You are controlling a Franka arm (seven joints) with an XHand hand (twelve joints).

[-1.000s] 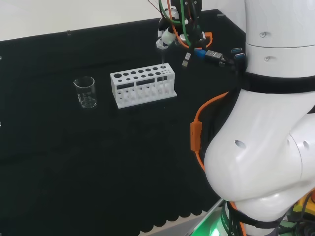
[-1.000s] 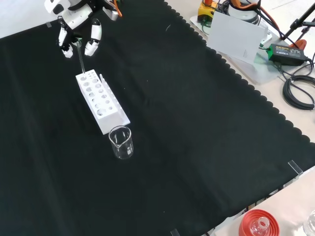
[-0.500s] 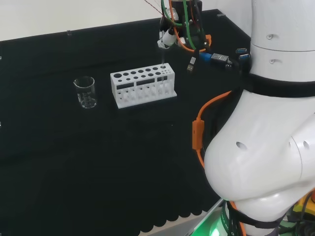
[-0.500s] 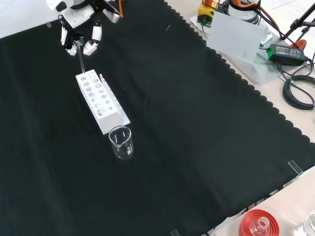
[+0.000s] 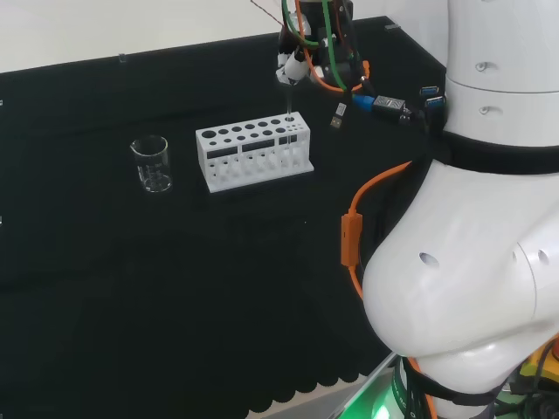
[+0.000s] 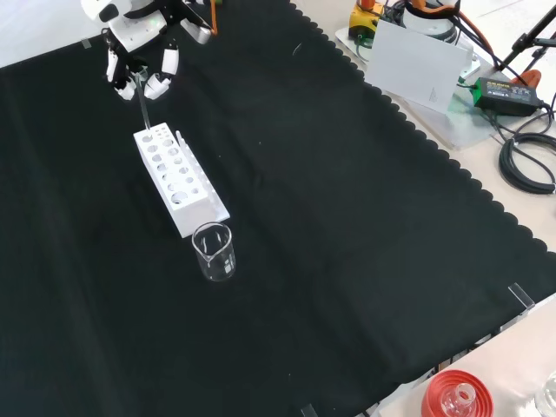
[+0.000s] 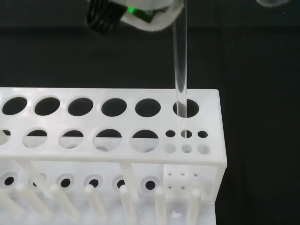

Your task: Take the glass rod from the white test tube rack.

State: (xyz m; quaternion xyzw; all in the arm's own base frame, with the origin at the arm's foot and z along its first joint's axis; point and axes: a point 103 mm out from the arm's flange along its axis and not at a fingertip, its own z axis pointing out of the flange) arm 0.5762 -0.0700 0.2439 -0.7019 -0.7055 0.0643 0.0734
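At the white plastic test tube rack's [image 6: 178,183] end hole, the black-and-white hand [image 6: 139,71] closes around the clear glass rod [image 7: 180,65], which stands upright directly below it.

The robot arm [image 5: 463,262] is big, white and round, with small screw holes and a black band. An orange cable [image 5: 351,236] hangs beside it. The hand [image 6: 139,43] is white with black parts.

hand [image 6: 139,54] closing around glass rod [image 6: 142,104], lower end in white rack [image 6: 178,180]
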